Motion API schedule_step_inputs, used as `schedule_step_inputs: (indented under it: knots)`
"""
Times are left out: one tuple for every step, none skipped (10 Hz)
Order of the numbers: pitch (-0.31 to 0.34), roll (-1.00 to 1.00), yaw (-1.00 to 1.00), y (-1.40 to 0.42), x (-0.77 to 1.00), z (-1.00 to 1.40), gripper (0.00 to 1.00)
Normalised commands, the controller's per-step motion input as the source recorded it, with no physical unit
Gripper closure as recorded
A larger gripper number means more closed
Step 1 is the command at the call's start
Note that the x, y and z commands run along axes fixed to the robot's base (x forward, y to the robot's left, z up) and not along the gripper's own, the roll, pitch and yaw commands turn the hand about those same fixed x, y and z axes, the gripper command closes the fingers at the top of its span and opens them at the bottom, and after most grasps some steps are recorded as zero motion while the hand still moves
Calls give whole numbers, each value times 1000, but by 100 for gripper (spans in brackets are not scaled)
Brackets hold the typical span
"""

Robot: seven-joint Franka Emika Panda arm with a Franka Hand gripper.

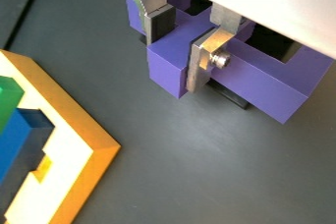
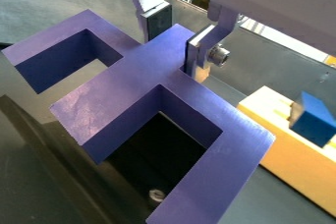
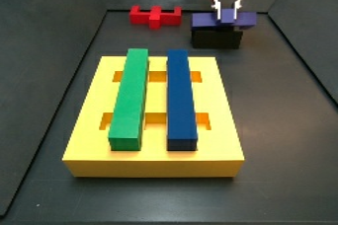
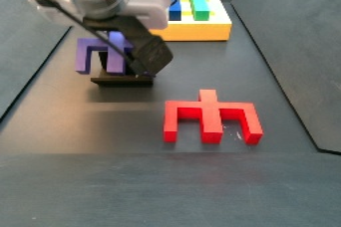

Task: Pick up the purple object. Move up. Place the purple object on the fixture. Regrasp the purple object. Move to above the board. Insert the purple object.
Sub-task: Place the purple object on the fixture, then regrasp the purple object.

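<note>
Just over the fixture, purple object, its central ridge pinched between gripper fingers

We are seeing the hand covering much of the purple object and the fixture in a side view. The frame edge is cropping the board in a wrist view, but we can confirm pad contact.
</note>
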Motion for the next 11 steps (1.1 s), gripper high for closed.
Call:
schedule_step_inputs:
  knots:
    - [-86, -94, 0, 34, -63, -154, 100]
    - [-86, 0, -46, 69, -229, -100, 100]
    - [-103, 0, -66, 71, -251, -94, 100]
    - [-111, -43, -43, 66, -163, -31, 100]
    - [-11, 0, -63, 0, -109, -23, 100]
    - [6, -6, 0, 0, 0, 0, 100]
    - [0, 0, 0, 0, 0, 0, 100]
    - [0, 0, 0, 0, 0, 0, 0]
    - [0, 863, 154, -71, 63, 554, 0]
    - [0, 1000, 157, -114, 14, 514, 0]
    - [0, 1000, 117, -154, 0, 389, 0]
